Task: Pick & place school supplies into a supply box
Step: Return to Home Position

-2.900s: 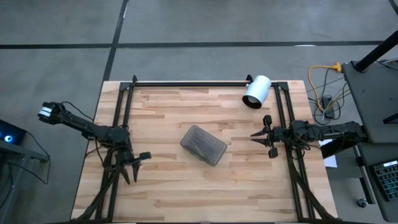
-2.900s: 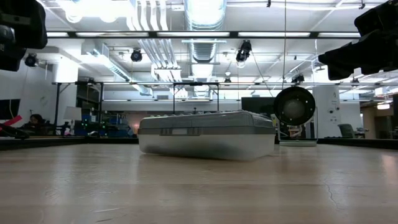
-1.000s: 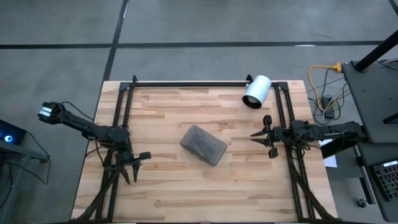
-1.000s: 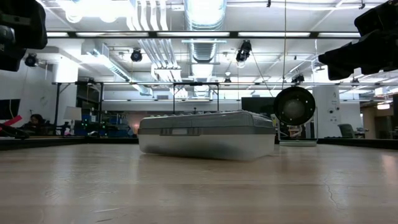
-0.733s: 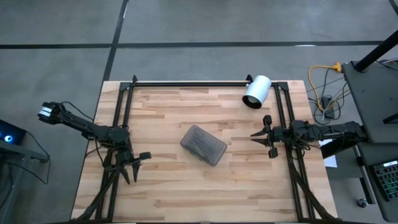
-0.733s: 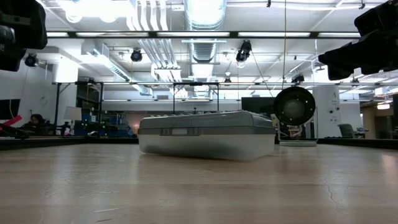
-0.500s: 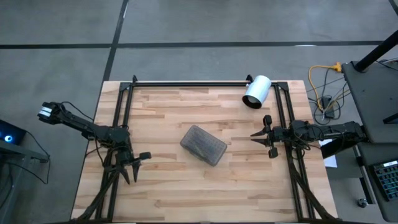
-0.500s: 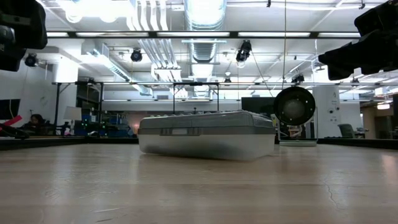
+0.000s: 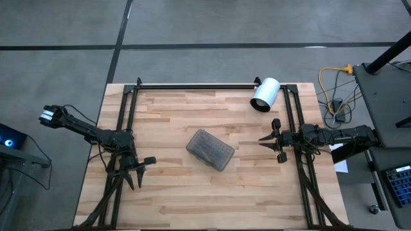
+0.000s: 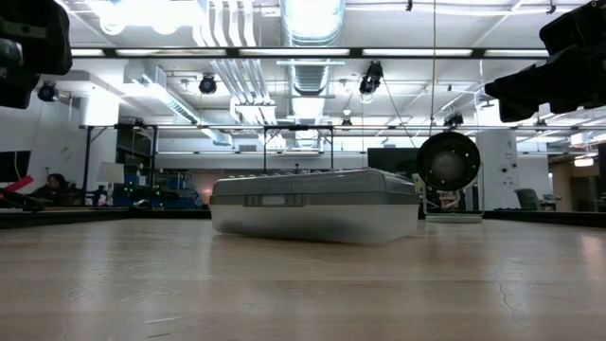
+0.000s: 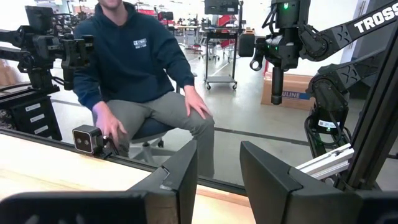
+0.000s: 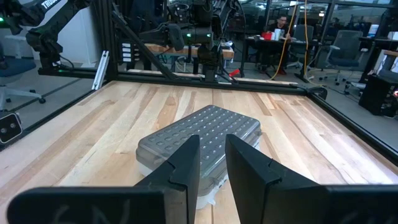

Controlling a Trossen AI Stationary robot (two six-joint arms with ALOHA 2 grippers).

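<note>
Evidently unchanged: supply box (image 9: 210,149) closed on wooden table (image 9: 180,199); left gripper (image 9: 137,174) and right gripper (image 9: 264,140) parted; person (image 11: 134,56) seated beyond.

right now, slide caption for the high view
Closed supply box mid-table, white cylinder by the rail, left gripper and right gripper parked at the sides.

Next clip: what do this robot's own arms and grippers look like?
Both arms are dark, slender and jointed, with thin black cables looping alongside. The left gripper and right gripper each carry two black, flat, angular fingers. The left arm's rear end shows a small white patch.
</note>
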